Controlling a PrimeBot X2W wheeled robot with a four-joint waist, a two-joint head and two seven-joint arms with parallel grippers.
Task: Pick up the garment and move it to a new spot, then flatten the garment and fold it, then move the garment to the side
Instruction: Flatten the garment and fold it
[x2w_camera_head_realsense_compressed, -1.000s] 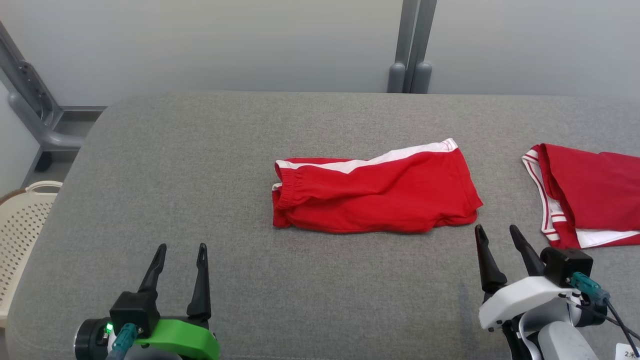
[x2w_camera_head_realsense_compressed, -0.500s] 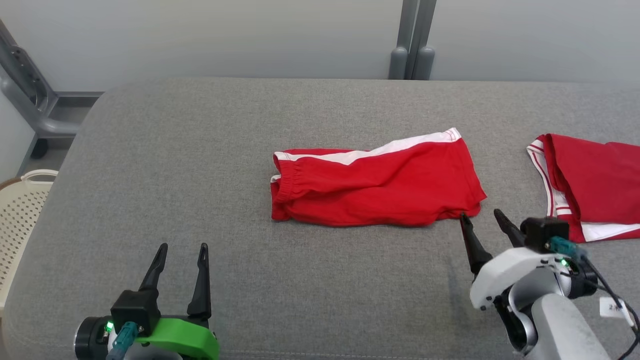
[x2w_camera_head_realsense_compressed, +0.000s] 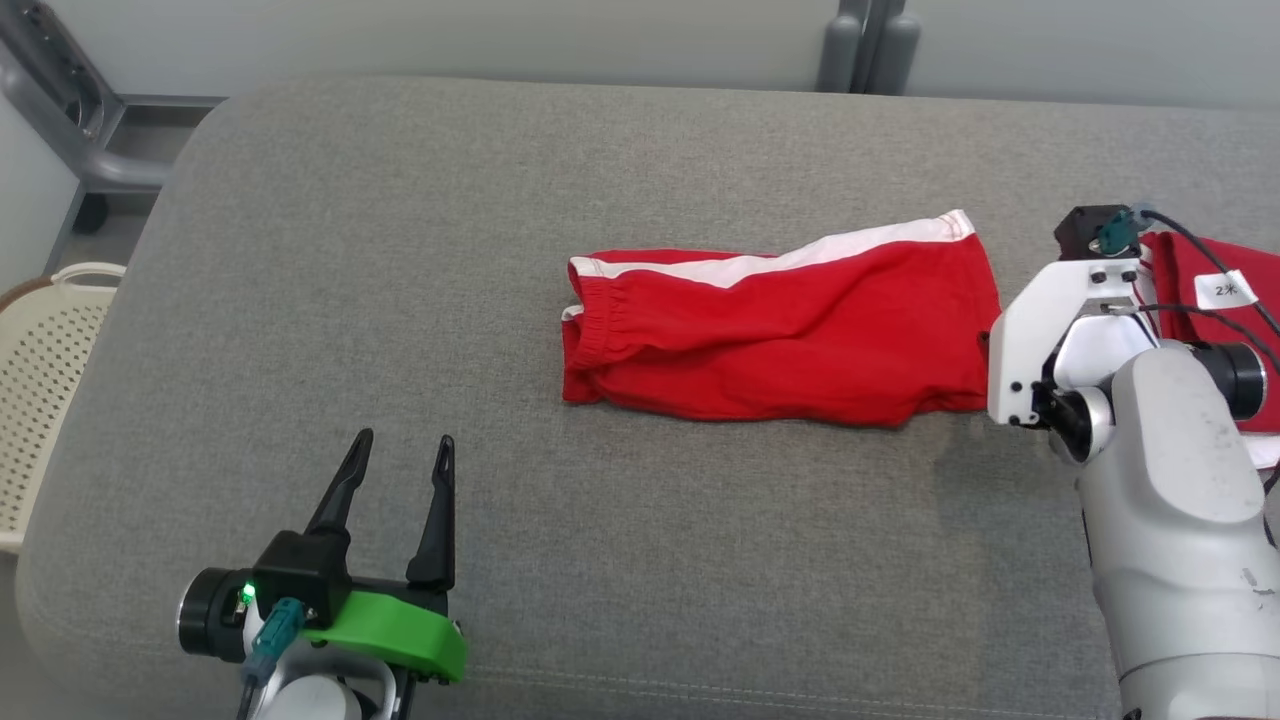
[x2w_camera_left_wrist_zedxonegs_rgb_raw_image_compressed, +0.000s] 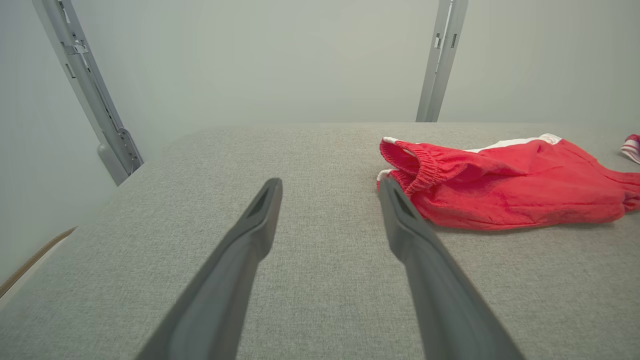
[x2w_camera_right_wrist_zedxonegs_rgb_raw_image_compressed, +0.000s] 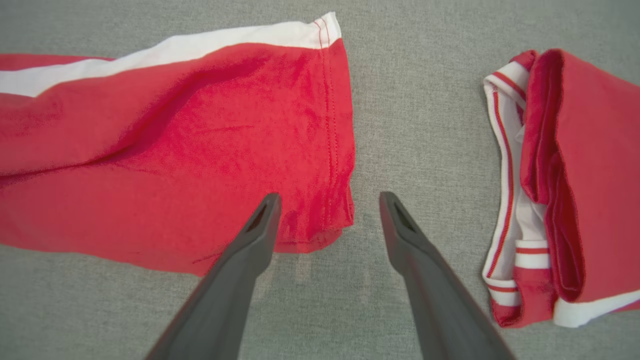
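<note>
Grey padded surface (x2w_camera_head_realsense_compressed: 400, 250), red shorts (x2w_camera_head_realsense_compressed: 780, 330), folded garment (x2w_camera_right_wrist_zedxonegs_rgb_raw_image_compressed: 590, 175)

surface: grey fabric pad (x2w_camera_head_realsense_compressed: 400, 250); right end: folded red garment (x2w_camera_right_wrist_zedxonegs_rgb_raw_image_compressed: 590, 175), striped white trim; left, off pad: cream perforated basket (x2w_camera_head_realsense_compressed: 40, 380); behind: grey metal posts (x2w_camera_head_realsense_compressed: 868, 50)

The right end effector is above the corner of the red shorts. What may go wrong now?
The right end effector hangs open over the hem corner of the red shorts; it may pinch only the top layer.
The folded red garment lies close beside that corner; the arm might push it.
The left end effector is open, apart from the waistband; a one-sided lift may wrinkle the cloth.
</note>
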